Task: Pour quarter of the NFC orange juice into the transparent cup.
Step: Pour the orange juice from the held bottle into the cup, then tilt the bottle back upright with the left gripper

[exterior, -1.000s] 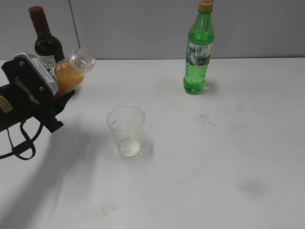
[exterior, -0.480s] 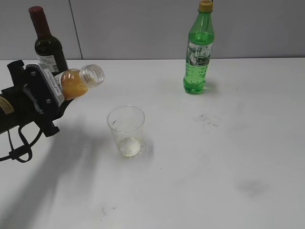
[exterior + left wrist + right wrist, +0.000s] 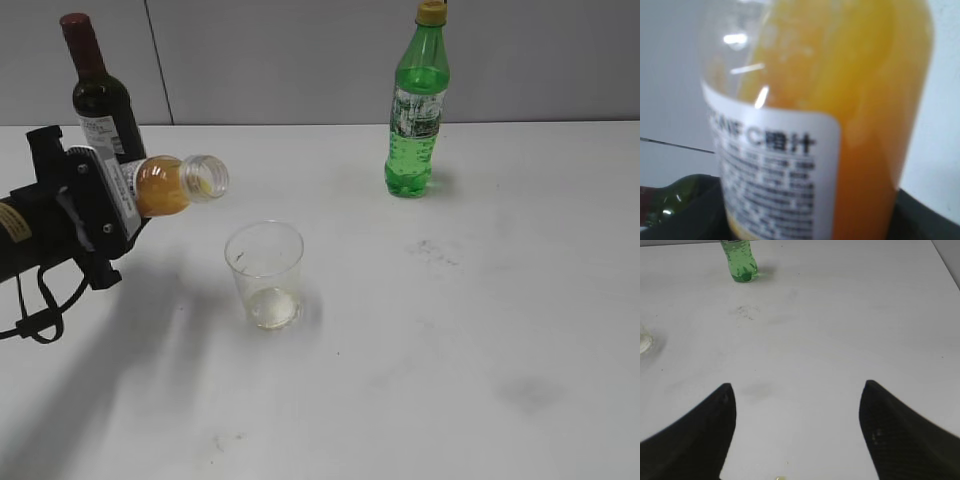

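NFC orange juice point(image 3: 170, 184): uncapped, tipped approx horizontal, mouth toward transparent cup point(image 3: 265, 274), w/ juice at neck; cup upright on table, nearly empty

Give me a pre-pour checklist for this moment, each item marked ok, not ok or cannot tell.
1. Grip: the left hand is closed on the NFC orange juice: ok.
2. Cap: the bottle's mouth is open, no cap on it: ok.
3. Tilt: the bottle lies close to level and the juice has reached the neck: ok.
4. Alignment: the mouth sits left of the transparent cup and above its rim, not over the opening: not ok.
5. Cup: upright on the table, only a trace of liquid at the bottom: ok.
6. Right hand: open, empty, apart from the green bottle: ok.
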`<action>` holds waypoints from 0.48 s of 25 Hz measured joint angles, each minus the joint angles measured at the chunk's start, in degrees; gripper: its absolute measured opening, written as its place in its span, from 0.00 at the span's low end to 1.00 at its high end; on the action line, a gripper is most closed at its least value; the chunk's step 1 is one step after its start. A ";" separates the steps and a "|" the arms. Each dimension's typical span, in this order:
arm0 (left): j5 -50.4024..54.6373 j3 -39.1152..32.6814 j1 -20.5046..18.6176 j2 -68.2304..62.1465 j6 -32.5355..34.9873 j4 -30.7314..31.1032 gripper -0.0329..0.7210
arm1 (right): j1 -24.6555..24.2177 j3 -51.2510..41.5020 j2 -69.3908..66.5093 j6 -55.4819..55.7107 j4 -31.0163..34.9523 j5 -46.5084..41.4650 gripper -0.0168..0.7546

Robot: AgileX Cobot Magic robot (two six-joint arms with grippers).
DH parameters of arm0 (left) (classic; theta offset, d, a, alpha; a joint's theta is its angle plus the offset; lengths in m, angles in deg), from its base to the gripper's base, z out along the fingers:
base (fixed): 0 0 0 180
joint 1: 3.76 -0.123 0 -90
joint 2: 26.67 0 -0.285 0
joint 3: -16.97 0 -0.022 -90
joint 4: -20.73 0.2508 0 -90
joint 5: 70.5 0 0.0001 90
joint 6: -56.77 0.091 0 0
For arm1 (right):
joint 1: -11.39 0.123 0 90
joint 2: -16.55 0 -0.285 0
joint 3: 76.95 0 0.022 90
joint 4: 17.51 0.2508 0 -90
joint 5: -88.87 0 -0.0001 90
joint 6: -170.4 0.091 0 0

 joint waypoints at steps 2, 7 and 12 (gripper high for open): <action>-0.05 0.00 0.00 -0.06 0.02 0.00 0.66 | 0.00 0.00 0.00 0.00 0.00 0.00 0.79; -0.07 0.00 0.00 -0.67 0.19 -0.06 0.66 | 0.00 0.00 0.00 0.00 0.00 0.00 0.79; -0.19 0.00 0.13 -0.78 0.43 -0.13 0.66 | 0.00 0.00 0.00 0.00 0.00 0.00 0.79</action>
